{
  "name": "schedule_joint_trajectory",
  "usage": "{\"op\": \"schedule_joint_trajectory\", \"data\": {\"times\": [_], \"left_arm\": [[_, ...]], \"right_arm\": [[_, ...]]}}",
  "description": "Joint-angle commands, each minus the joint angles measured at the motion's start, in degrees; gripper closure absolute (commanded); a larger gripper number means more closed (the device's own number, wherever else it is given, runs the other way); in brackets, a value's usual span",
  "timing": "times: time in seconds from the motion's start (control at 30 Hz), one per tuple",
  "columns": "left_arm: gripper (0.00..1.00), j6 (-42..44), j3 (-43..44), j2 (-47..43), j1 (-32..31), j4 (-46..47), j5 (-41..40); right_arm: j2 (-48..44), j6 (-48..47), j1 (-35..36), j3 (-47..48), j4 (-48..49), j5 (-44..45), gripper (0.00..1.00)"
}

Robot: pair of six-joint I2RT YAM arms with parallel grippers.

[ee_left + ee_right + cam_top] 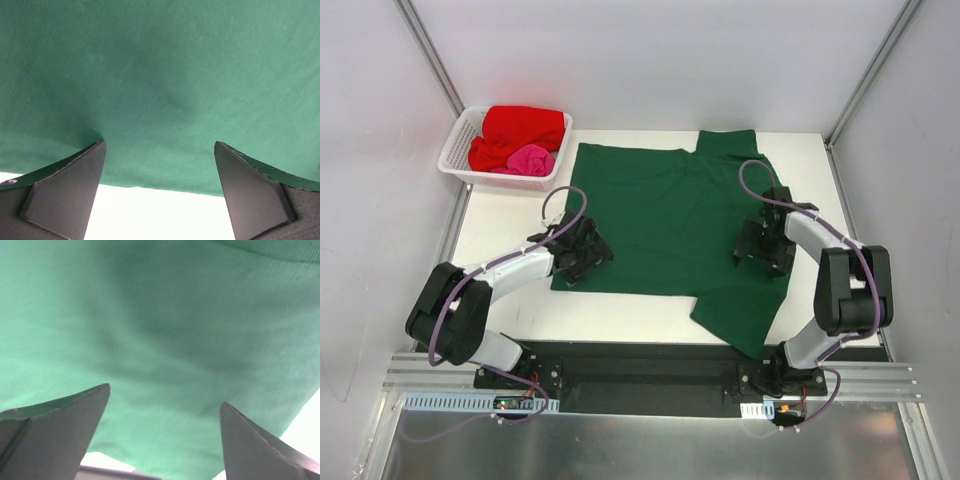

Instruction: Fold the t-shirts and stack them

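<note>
the task looked barely begun. the green t-shirt (665, 225) lay spread flat across the middle of the top view, apparently unfolded. one sleeve pointed to the upper right, and the other hung toward the lower right, past the edge of the table (500, 235) and onto the dark base plate. the red t-shirt (522, 127) and the pink t-shirt (532, 158) sat bunched together in the white basket (453, 160) at the upper left, neither one folded. by that reading all three folds and the stacking were left to do.

the left gripper (582, 250) stood over the lower-left corner of the green cloth, its fingers spread wide and holding nothing. in its wrist view the shirt's edge ran just beyond the fingertips, with white table showing below it. the right gripper (765, 245) stood right of centre, near where the lower sleeve joined the body. it was also spread and holding nothing, and its wrist view showed a cloth edge low in the frame.

bare table showed left of the shirt, below the basket. only thin strips showed along the bottom and right edges, so folding inward looked the easier course.
</note>
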Motion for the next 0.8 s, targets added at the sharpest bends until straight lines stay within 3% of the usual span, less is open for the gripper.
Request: {"op": "schedule_joint_trajectory", "data": {"times": [0.0,0.13,0.27,0.43,0.63,0.77], "left_arm": [[0.09,3.44,5.1,-5.2,-0.29,-6.85,-4.0],[0.06,14.59,11.59,-12.32,0.41,-9.49,-5.59],[0.02,22.61,14.95,-19.36,4.09,-12.13,-5.24],[0.02,21.13,13.82,-21.13,8.06,-12.22,1.34],[0.04,17.18,10.4,-22.09,9.9,-12.22,6.53],[0.16,10.06,3.55,-23.76,16.13,-12.48,17.48]], "right_arm": [[-12.92,-4.2,1.66,8.65,-7.22,-4.6,0.04],[-26.36,-9.57,3.25,12.63,-1.45,-9.52,0.04],[-29.57,-2.38,1.76,17.99,1.99,-1.97,0.04],[-30.44,2.46,1.58,19.33,-0.73,-5.04,0.04],[-40.28,8.44,1.66,8.87,-4.5,-0.22,0.04],[-45.73,15.38,1.58,3.43,-18.26,4.18,0.04]]}}
